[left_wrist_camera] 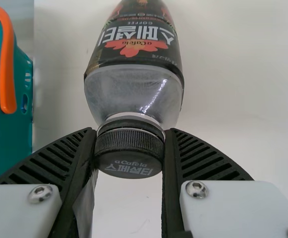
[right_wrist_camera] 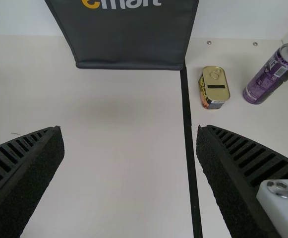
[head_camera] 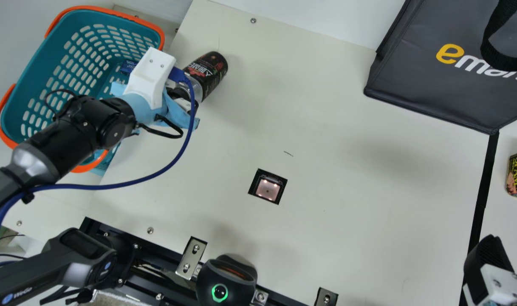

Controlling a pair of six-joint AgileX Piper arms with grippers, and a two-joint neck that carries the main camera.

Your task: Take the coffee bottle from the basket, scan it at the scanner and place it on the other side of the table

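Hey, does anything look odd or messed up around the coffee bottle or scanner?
Nothing looks spilled or broken. The left pincer grips the coffee bottle at its cap. Small oddity: a short, dark stray mark on the table near the scanner, possibly a scratch or pen line.

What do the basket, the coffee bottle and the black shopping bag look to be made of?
The basket looks like satin moulded plastic: solid teal, regular slots. The coffee bottle seems glossy clear plastic at its bare shoulder, which shows highlights, though glass is possible. The black shopping bag looks like matte coated fabric, with edging along its seams.
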